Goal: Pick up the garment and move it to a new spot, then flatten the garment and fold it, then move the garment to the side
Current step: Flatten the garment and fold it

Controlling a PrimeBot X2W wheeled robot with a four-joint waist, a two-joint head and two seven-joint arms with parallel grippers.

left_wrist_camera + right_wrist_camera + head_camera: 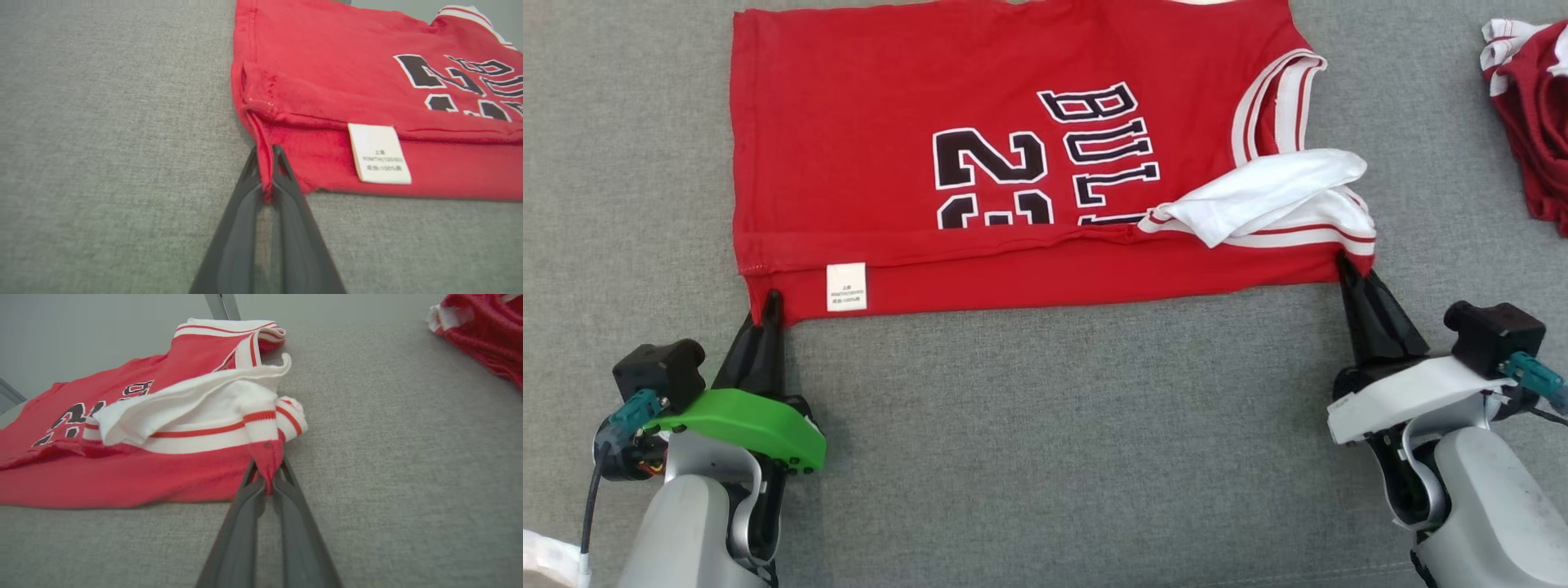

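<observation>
A red basketball jersey, the garment [890,163], lies spread on the grey cloth surface with black lettering up and its near strip folded over. My left gripper [770,300] is shut on the jersey's near left corner, where red cloth is pinched between the dark fingers [267,163]. At the near right corner, below the white-and-red striped trim [253,428], my right gripper [1343,265] is shut on the red corner [267,465]. A white care label [378,153] sits on the folded strip, near the left corner.
A second crumpled red-and-white garment [1531,114] lies at the far right edge of the surface; it is also in the right wrist view [486,339]. The grey cloth surface [1062,425] stretches bare between my two arms.
</observation>
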